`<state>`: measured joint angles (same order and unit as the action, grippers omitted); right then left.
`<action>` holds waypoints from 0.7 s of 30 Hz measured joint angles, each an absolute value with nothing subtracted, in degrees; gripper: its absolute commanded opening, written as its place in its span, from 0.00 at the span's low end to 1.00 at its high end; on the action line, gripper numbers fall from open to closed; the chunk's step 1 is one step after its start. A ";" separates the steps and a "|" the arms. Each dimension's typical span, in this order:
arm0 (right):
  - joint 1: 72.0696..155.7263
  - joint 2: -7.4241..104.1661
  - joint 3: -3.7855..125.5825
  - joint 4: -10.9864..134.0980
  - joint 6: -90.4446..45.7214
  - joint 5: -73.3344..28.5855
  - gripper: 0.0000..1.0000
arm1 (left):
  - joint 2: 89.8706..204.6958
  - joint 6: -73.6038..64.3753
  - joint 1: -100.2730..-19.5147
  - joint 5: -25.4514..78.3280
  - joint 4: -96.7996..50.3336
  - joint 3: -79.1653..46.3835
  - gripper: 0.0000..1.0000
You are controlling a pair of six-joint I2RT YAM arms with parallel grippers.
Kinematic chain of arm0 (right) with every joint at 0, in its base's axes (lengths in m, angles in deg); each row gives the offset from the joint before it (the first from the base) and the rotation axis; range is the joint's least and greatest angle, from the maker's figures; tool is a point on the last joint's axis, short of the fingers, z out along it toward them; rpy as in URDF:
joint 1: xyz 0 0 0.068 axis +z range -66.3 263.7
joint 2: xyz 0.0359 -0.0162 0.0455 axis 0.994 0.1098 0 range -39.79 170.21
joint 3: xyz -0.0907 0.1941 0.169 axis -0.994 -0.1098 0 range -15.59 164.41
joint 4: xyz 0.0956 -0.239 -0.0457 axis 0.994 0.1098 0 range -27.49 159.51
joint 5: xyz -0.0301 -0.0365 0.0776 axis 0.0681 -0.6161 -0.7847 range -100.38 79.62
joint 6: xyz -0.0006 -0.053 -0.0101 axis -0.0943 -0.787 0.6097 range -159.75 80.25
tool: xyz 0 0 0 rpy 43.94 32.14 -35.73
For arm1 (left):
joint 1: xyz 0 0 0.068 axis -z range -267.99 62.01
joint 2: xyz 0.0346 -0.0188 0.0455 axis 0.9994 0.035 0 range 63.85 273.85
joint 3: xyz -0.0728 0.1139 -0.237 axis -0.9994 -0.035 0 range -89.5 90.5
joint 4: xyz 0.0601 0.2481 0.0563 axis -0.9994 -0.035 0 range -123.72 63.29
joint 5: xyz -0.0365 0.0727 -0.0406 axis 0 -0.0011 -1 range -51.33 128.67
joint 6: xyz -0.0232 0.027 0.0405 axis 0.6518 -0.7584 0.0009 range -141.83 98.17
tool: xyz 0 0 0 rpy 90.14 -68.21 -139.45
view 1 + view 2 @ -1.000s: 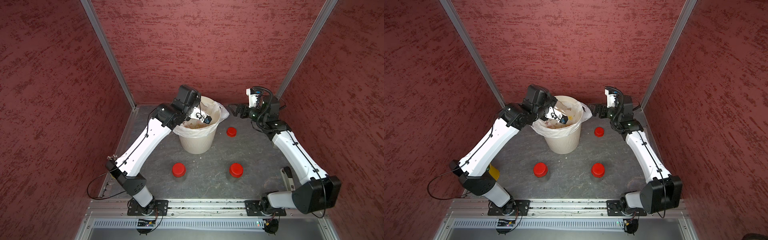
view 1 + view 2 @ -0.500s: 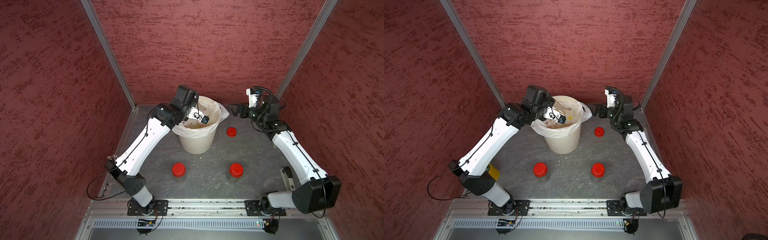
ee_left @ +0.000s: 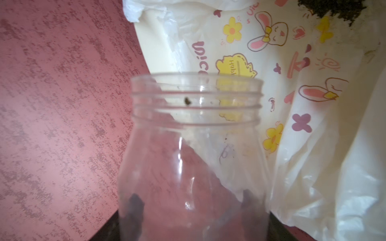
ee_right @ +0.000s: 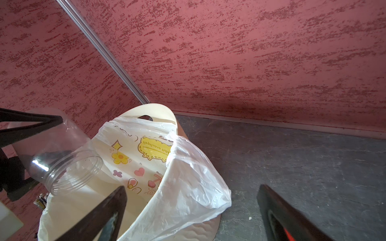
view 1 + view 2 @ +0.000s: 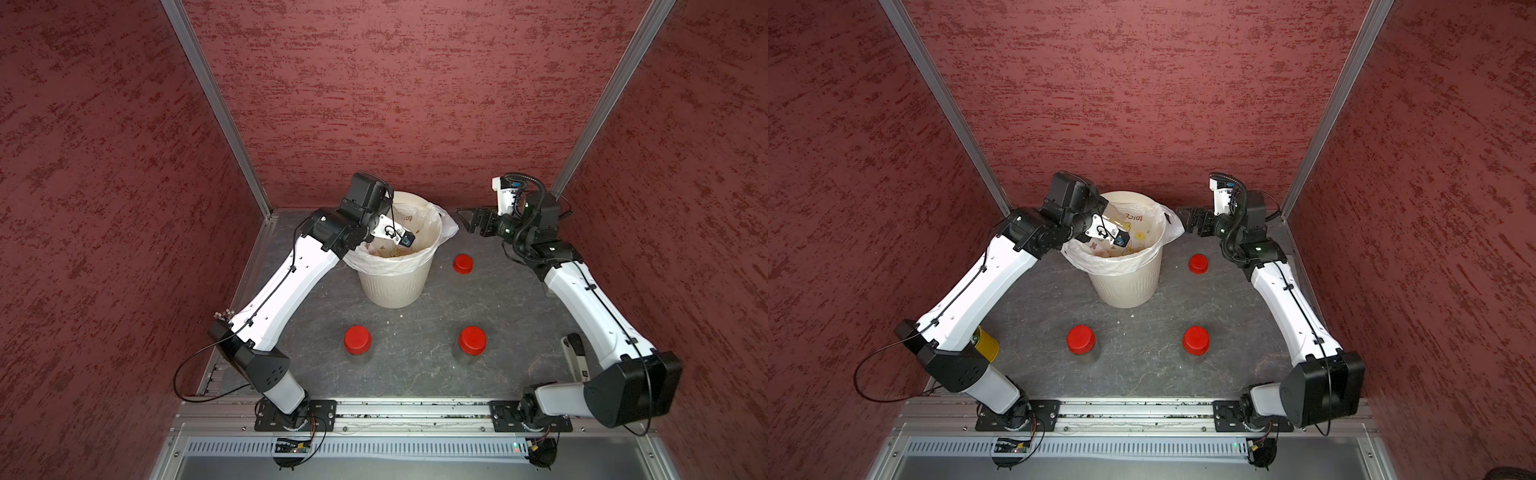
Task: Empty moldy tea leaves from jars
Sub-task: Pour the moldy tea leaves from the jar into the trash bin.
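Observation:
My left gripper (image 3: 192, 206) is shut on an open clear jar (image 3: 196, 129), its dark fingers showing through the glass. The jar (image 4: 62, 158) is tilted mouth-down over the cream bin (image 5: 395, 286) and looks nearly empty, with one dark speck (image 3: 188, 101) at its neck. Dark tea leaves (image 3: 332, 8) lie inside the bag. Its loose red lid (image 5: 462, 264) rests on the table right of the bin. Two more jars with red lids (image 5: 358, 340) (image 5: 472, 340) stand upright in front. My right gripper (image 5: 469, 218) hovers open and empty beside the bin's right rim.
The white printed bag (image 4: 188, 187) hangs over the bin's rim toward my right gripper. A yellow object (image 5: 986, 347) sits behind the left arm's lower link. A grey tool (image 5: 575, 357) lies by the right arm. Red walls close in on three sides.
The left wrist has rocked slightly over the bin with the jar still held. The right arm has stayed where it was.

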<state>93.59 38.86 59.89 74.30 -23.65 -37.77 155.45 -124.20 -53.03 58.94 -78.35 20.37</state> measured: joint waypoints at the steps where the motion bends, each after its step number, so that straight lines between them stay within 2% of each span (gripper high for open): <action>1: 93.59 38.86 59.89 74.30 -23.63 -38.10 0.99 | 154.53 -124.14 -53.23 58.13 -76.82 19.08 0.69; 8: 93.61 38.86 59.89 74.28 -23.43 -41.90 0.99 | 146.40 -120.73 -56.44 50.98 -65.00 6.62 0.69; 15: 94.92 37.81 59.65 71.72 -21.83 -45.82 0.96 | 145.04 -112.44 -58.58 42.48 -53.54 0.57 0.69; 21: 99.33 36.56 59.65 69.10 -21.18 -48.05 0.94 | 144.89 -106.32 -60.22 37.08 -47.69 -3.70 0.70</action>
<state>99.33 36.56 59.65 69.10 -21.18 -48.05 144.89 -106.32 -60.22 37.08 -47.69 -3.70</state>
